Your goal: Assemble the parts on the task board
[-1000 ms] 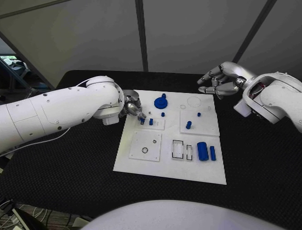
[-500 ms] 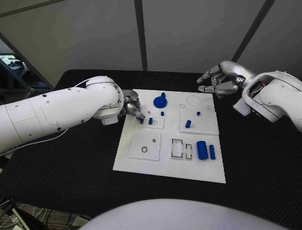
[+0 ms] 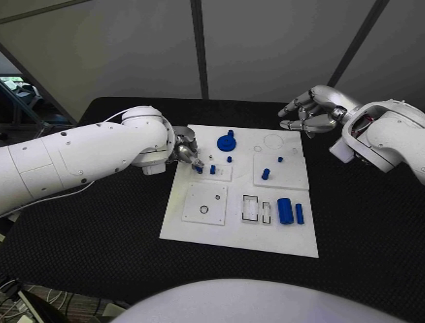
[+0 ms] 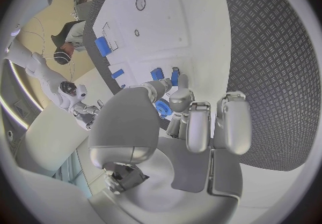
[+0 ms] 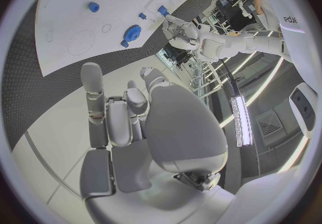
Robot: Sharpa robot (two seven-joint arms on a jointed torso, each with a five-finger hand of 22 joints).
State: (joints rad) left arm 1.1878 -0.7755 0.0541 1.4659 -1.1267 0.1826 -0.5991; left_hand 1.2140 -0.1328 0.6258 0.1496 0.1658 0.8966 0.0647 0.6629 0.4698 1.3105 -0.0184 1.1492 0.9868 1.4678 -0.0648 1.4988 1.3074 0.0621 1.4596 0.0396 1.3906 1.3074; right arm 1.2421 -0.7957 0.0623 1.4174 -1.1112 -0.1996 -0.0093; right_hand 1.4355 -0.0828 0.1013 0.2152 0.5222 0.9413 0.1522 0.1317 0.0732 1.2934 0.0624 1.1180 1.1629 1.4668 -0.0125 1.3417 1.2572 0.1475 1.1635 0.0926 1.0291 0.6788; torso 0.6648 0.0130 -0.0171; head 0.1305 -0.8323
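Black worktop [image 3: 368,235] carries the white task board [image 3: 241,232] dead centre. Left hand [image 3: 186,151] sits at the board's ten o'clock edge, fingers [image 4: 176,98] drawn together over two small blue pegs [image 3: 205,170]; whether they pinch one, I cannot tell. Right hand [image 3: 309,116] hovers at one o'clock, fingers loosely curled, empty. Blue round knob [image 3: 225,142] at twelve. Nothing has shifted since a second ago.

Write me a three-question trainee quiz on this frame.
1. True or false: the right hand holds a blue part.
2. Which hand is at the two small blue pegs near the board's left edge? A. left hand B. right hand
3. Fill in: the biggest blue cylinder lies near the board's ____ edge.

Key: 1 false; 2 A; 3 right.
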